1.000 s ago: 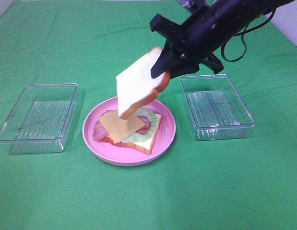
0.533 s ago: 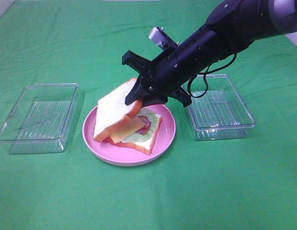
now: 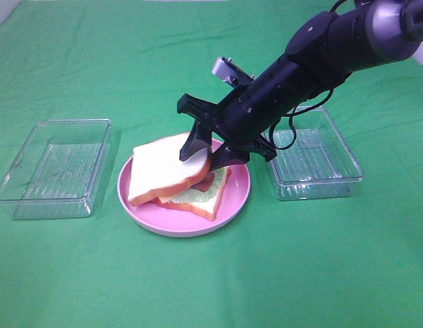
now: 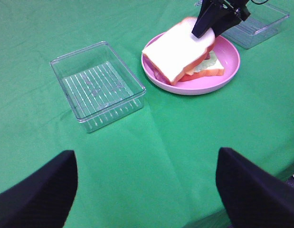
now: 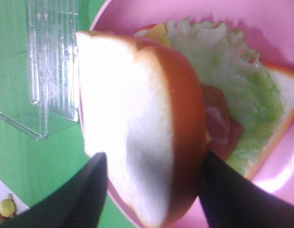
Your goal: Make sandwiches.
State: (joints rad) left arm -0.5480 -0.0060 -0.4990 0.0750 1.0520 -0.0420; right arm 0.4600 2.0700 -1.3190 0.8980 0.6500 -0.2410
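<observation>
A sandwich stack lies on the round pink plate (image 3: 233, 197): a bottom bread slice, pale green lettuce (image 3: 196, 195), a reddish bacon strip (image 3: 206, 182) and cheese mostly hidden under the top bread slice (image 3: 163, 171). My right gripper (image 3: 203, 157) is opening at the right edge of that top slice, which lies tilted on the stack and overhangs it to the left. The right wrist view shows the top slice (image 5: 132, 118) between the fingers, over lettuce (image 5: 218, 80) and bacon (image 5: 222, 123). My left gripper (image 4: 147, 190) is open and empty, well short of the plate (image 4: 227, 71).
A clear plastic tray (image 3: 57, 167) stands left of the plate and another clear tray (image 3: 310, 150) stands right of it, under my right arm. Everything sits on a green cloth (image 3: 266, 273). The left wrist view shows the left tray (image 4: 97, 85).
My right gripper has come down and to the left with the top bread slice, from above the plate onto the stack. The cheese is now covered by the slice.
</observation>
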